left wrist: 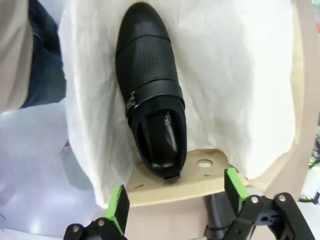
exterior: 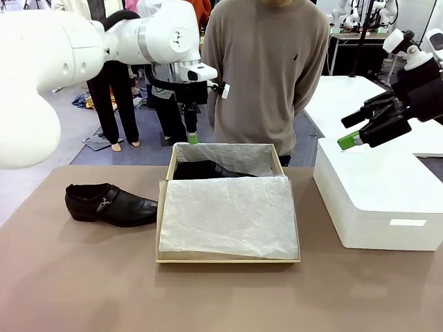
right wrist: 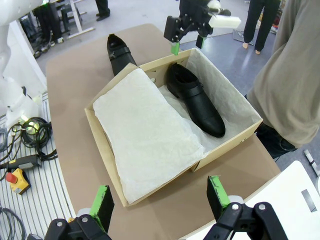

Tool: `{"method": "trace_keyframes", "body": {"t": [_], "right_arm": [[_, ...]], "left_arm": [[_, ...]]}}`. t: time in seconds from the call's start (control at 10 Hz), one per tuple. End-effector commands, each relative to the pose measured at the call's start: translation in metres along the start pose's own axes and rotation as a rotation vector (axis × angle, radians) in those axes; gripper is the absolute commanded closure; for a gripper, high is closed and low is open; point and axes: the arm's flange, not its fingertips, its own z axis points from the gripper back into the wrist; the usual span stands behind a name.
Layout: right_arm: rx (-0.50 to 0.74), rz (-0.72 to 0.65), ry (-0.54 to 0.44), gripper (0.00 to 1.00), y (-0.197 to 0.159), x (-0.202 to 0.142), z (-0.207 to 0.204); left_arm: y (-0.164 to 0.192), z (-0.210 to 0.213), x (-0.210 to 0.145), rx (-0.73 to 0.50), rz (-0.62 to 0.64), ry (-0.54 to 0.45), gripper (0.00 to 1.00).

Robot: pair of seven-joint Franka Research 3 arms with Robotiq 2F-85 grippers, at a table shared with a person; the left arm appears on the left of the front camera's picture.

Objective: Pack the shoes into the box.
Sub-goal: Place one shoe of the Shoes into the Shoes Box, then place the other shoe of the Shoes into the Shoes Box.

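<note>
Leather on the loose shoe (exterior: 111, 204), lying on the table (exterior: 69, 283) left of the box (exterior: 228, 259), is glossy and could slip when pinched. The left gripper (exterior: 192, 136) is held spread and empty above the box's far left corner, by the packed shoe (exterior: 204, 169). Tissue paper (exterior: 228, 214) is draped across the near half, so the second shoe could be seated too high. The right gripper (exterior: 356, 138) is held spread, empty, by the white box (exterior: 374, 200).

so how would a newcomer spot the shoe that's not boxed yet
Find the tan box in the middle of the brown table. Just outside its left wall lies a glossy black shoe on bare tabletop; its twin sits inside on white tissue.
</note>
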Motion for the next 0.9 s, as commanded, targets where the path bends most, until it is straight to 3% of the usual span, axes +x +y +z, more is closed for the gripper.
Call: {"method": "trace_keyframes", "body": {"t": [0.0, 0.8], "right_arm": [[0.017, 0.023, -0.032, 0.0, -0.0041, 0.0011, -0.0004], [0.017, 0.023, -0.032, 0.0, -0.0041, 0.0011, -0.0004]], "left_arm": [[0.0013, -0.0109, 0.0047, -0.006, -0.012, 0.007, 0.0], [0.0013, -0.0109, 0.0047, -0.006, -0.012, 0.007, 0.0]]}}
